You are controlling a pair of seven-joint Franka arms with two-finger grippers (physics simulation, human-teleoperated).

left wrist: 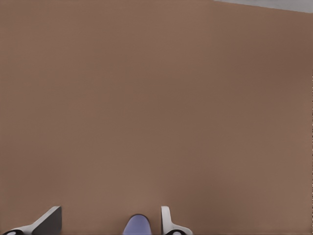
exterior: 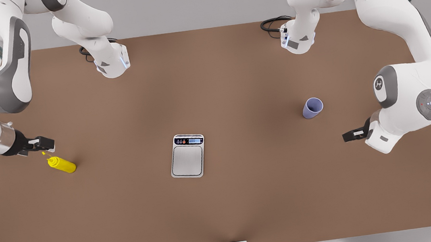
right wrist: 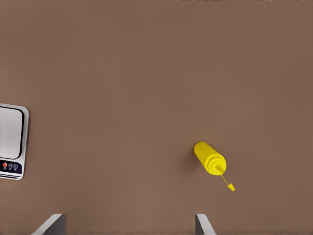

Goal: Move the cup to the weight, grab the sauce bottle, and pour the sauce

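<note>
Brown and flat, the surface [exterior: 248, 198] is carrying three small things, spread well apart, with a white robot arm reaching in from each side.

At the middle is lying the weight [exterior: 187, 155], a flat silver scale with its dark display strip at the far end and nothing on its steel plate.

Toward the front view's left, the sauce bottle [exterior: 62, 164] is standing upright, bright yellow, its pointed nozzle aiming up near the right pincer [exterior: 42, 145]. That pincer is hovering just beside the nozzle tip, not touching it. In the right wrist view its two fingertips [right wrist: 50, 225] are standing wide apart, holding nothing, with the bottle [right wrist: 209, 157] and a corner of the scale [right wrist: 12, 142] below.

Toward the front view's right, the cup [exterior: 312, 108] is standing, lavender-blue, open mouth showing. The left pincer [exterior: 352, 135] is waiting near it, apart from it. In the left wrist view its fingers [left wrist: 166, 223] are spread wide and empty, the cup's rim [left wrist: 136, 225] showing between them.
</note>
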